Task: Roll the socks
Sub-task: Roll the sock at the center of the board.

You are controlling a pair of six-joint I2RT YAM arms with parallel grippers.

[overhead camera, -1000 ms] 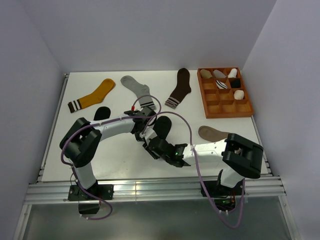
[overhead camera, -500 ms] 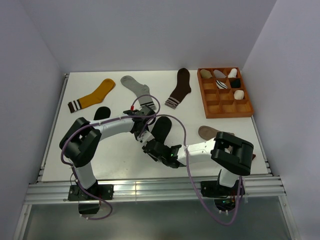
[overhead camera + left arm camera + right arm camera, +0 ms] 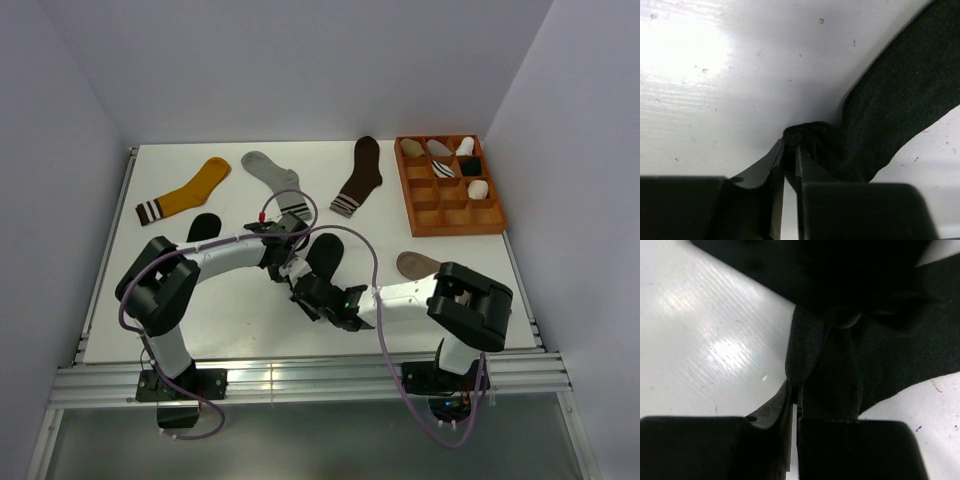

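Charcoal sock (image 3: 900,100) — fold tight in right gripper (image 3: 796,390), edge at left gripper (image 3: 790,146), grip unclear.

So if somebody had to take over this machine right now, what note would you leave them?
Left gripper: jaws nearly together, pinching a bunched edge of the black sock.
Right gripper: shut on a fold of the same sock.
That sock lies in the middle, bunched at one end, not rolled.
The second black sock lies flat to the left. The tan sock lies flat, partly under the right arm.
Left to do: roll all six socks.
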